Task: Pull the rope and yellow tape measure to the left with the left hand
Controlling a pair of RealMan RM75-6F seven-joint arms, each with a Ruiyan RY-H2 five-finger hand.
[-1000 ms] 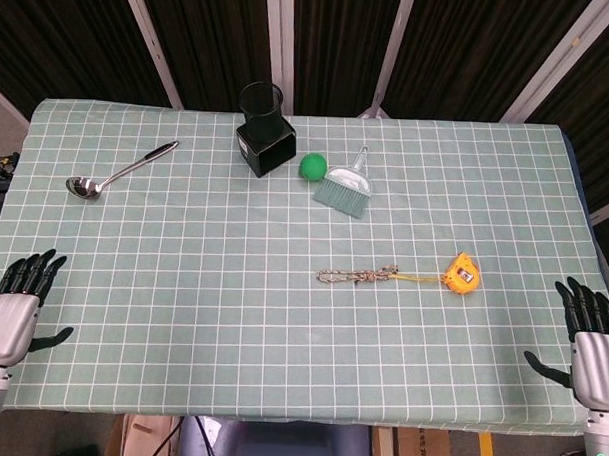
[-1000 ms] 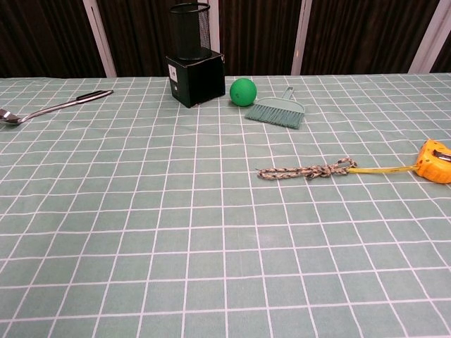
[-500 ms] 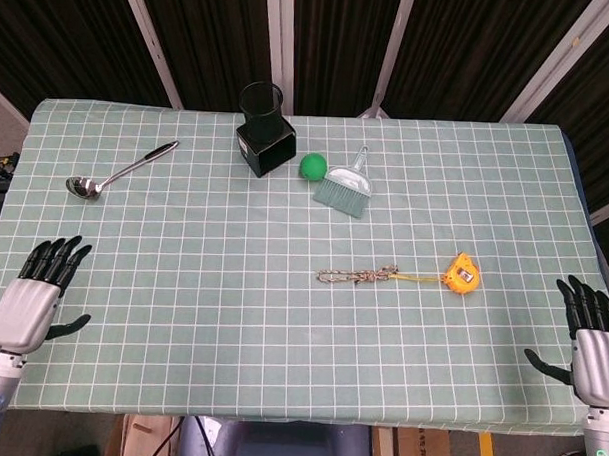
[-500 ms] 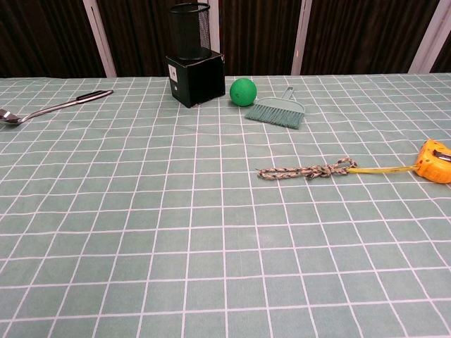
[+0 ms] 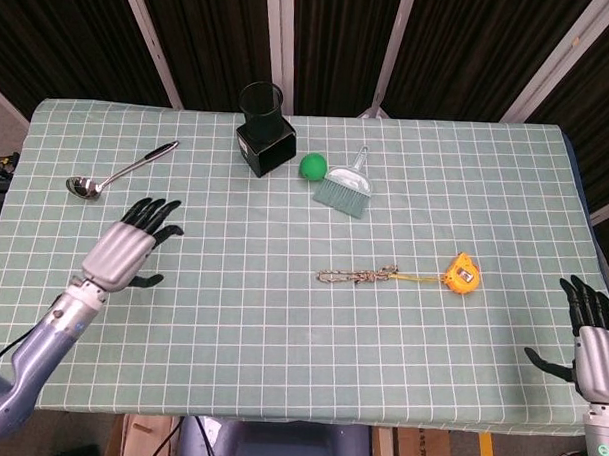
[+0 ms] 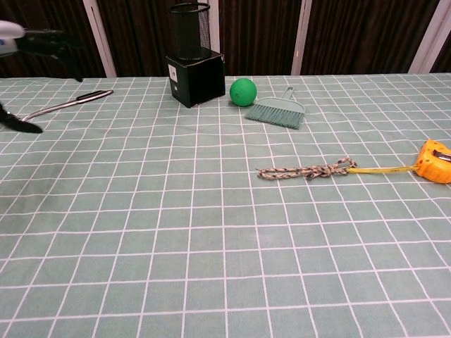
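Now, from the head view, your left hand has moved in over the bench, fingers apart, holding nothing. The rope and yellow tape measure lie toward 3 o'clock, joined together. From the chest view, they lie untouched, so keep reaching.

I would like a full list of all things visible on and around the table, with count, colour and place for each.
table: one, green checked cloth, fills the view
rope: one, grey-brown braid, right of centre, joined to the tape
yellow tape measure: one, yellow, at the rope's right end
ladle: one, silver with black handle, far left
pen holder: one, black, far centre
ball: one, green, right of the holder
brush: one, pale green, right of the ball
left robot hand: one, grey and black, open above the left side
right robot hand: one, grey and black, open at the right edge
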